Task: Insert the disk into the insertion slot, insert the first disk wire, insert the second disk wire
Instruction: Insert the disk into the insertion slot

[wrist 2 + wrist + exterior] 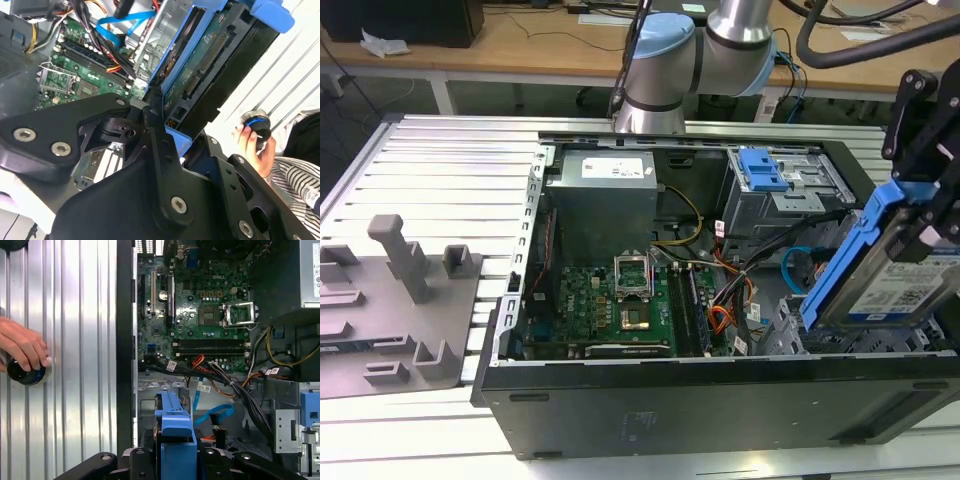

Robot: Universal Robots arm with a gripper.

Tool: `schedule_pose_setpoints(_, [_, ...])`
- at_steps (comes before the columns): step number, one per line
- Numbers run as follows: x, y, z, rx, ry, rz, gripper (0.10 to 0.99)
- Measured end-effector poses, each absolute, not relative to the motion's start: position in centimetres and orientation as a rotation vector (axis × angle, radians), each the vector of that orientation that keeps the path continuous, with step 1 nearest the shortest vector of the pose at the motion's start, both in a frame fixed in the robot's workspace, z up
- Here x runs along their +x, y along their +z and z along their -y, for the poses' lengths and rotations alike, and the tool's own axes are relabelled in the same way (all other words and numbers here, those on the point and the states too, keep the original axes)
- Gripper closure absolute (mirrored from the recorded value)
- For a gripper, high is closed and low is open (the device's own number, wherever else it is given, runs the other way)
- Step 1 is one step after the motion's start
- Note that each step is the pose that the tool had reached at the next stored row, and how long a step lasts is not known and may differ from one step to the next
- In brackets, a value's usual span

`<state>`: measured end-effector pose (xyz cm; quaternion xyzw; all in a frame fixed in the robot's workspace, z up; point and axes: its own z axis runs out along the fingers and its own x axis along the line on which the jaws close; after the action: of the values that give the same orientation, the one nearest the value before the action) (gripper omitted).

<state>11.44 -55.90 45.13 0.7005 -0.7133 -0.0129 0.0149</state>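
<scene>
Tabletop on the exterior view's left carries a grey fixture, then comes the open case with its board facing up. Further right there's the tall bay with the blue latch, and nearer the camera the slot, perforated walls and all, with a blue cable looping just beside it. Disk isn't in yet: it hangs tilted over the case's right corner, long axis sloping down toward the exterior view's left, low end right by the slot mouth, can't tell if it's touching. So the slot sits below and left of the end effector, along that same slope. End effector is clenched on the disk's upper end. Also, in the first wrist view a hand rests on the tabletop beside the case, on a small round black thing.
</scene>
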Motion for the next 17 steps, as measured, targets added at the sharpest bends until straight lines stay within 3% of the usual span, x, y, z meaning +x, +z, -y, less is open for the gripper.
schedule_pose_setpoints(17, [11.5,43.3,54.7,2.180,-0.040,2.220,0.722])
